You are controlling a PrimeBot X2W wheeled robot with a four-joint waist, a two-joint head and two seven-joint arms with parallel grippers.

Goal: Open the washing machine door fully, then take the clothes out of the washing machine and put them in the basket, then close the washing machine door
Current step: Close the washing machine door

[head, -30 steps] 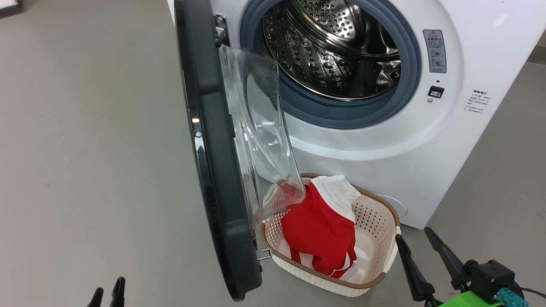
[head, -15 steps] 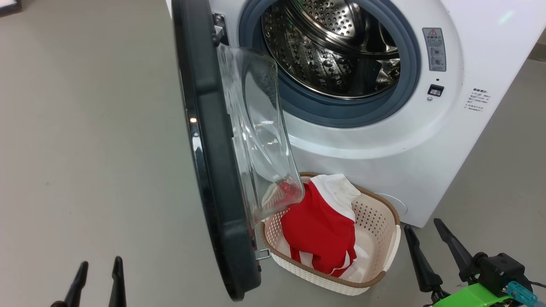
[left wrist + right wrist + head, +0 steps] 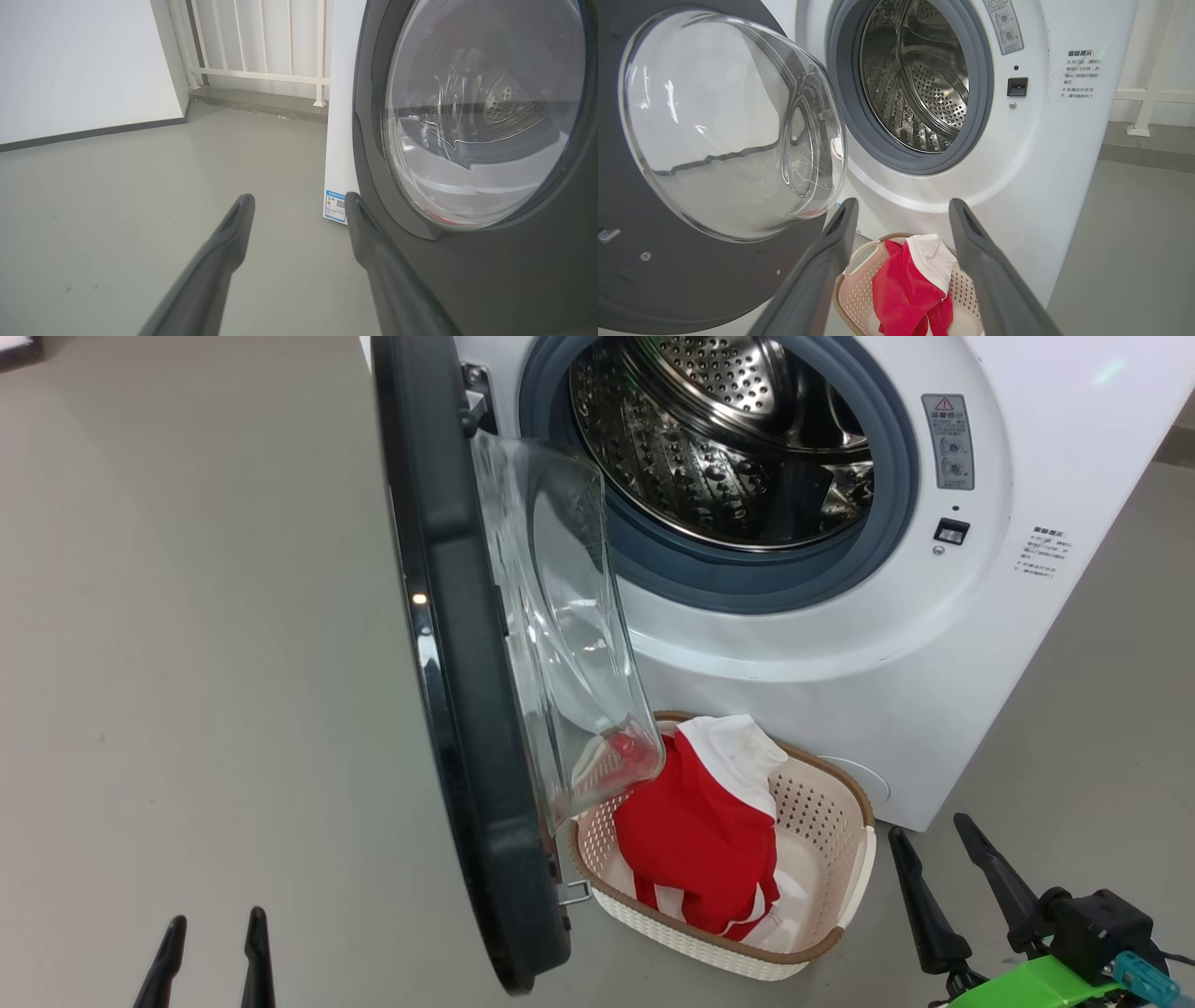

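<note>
Open grey floor [image 3: 187, 663] stretches wide to the left of the washing machine door [image 3: 467, 709]. The door's black rim stands edge-on in the head view, swung out from the washing machine [image 3: 840, 644] and hanging well above the floor. The left gripper [image 3: 215, 919] hangs low over that open floor, on the door's outer side, fingers spread apart and holding nothing. In its wrist view the door's outer face rises just beside one finger; whether they touch I cannot tell. A white wall [image 3: 84, 60] and a pale railing [image 3: 261, 46] close the room behind.

The right gripper [image 3: 929, 826] sits on the door's inner side, near the machine's lower front corner, its fingers likewise parted and empty. Between it and the door stands the basket [image 3: 826, 807], on the floor just in front of the machine and partly tucked under the door's clear glass bowl.

The red and white clothes [image 3: 695, 840] lie heaped in the basket. The steel drum [image 3: 728, 439] shows perforated metal inside its grey-blue gasket [image 3: 747, 588].
</note>
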